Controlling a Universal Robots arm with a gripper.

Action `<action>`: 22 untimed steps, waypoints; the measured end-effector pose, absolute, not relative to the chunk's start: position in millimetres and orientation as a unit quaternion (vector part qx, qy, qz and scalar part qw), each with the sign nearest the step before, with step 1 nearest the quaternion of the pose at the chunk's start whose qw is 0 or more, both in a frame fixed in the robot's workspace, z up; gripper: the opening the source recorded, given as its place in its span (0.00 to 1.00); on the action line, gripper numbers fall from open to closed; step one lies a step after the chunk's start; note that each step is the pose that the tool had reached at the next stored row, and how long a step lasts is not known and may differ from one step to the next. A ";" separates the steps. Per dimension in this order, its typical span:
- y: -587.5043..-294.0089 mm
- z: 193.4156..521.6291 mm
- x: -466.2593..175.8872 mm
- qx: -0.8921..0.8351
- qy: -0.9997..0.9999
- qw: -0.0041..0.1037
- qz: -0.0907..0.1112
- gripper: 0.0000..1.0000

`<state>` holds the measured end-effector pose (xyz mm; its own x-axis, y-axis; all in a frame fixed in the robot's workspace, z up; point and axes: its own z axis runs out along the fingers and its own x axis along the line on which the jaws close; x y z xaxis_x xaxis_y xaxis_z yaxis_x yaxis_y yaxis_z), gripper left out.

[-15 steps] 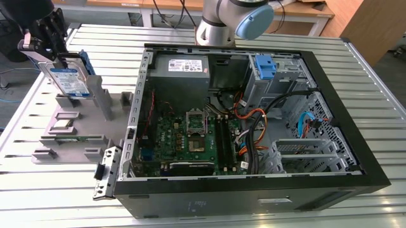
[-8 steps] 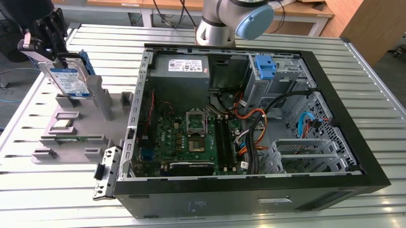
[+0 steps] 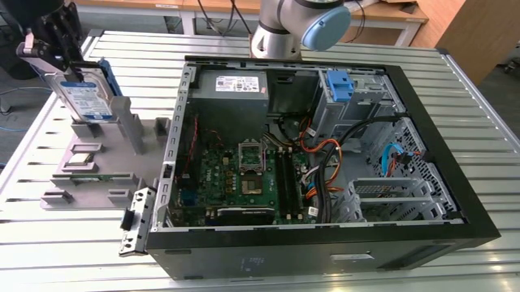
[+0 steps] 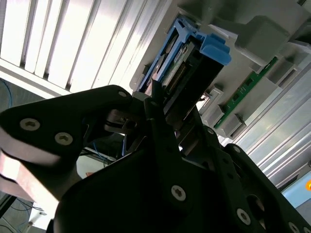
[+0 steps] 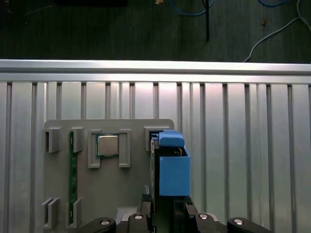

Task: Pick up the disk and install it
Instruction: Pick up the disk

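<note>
The gripper point(image 3: 65, 64) is clamped on the upper end of the disk point(image 3: 84, 97), one black finger on each flat side, near the far corner of the table on the exterior view's left. In the second wrist view the fingers point(image 4: 154, 109) pinch the drive's end, and the disk point(image 4: 187, 60) with its blue carrier points away from them toward the table. The disk stands on edge, tilted a little, with its white-and-blue label facing the exterior camera and the blue carrier framing its edges. It hangs just above a grey fixture tray point(image 3: 114, 164). Whether its lower edge touches the tray's upright slots cannot be told. In the first wrist view the disk point(image 5: 171, 167) is seen end-on over the tray point(image 5: 131, 194), just beside a square processor chip point(image 5: 107, 144) seated in its own holder, with a green memory stick point(image 5: 72, 170) lying in a slot further along. The tray rests on a table of aluminium slats point(image 3: 73, 255). Beside the tray, toward the exterior view's right, an open black computer case point(image 3: 455, 207) lies on its side, showing a green motherboard point(image 3: 235, 176), a grey power-supply box point(image 3: 231, 91) and a blue bracket point(image 3: 340, 85) at a drive cage, well apart from the disk.
</note>
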<state>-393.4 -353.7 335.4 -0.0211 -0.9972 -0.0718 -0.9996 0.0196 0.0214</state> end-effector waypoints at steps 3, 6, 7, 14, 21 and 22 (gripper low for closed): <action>-353.7 343.5 -393.4 -0.699 0.714 0.018 0.033 0.35; -353.7 352.6 -393.4 -0.699 0.714 0.018 0.033 0.35; -353.7 355.6 -393.4 -0.699 0.714 0.018 0.033 0.35; -353.7 377.6 -393.4 -0.699 0.714 0.018 0.033 0.35; -353.7 397.8 -393.4 -0.699 0.714 0.019 0.034 0.35; -353.7 400.5 -393.4 -0.699 0.714 0.019 0.034 0.35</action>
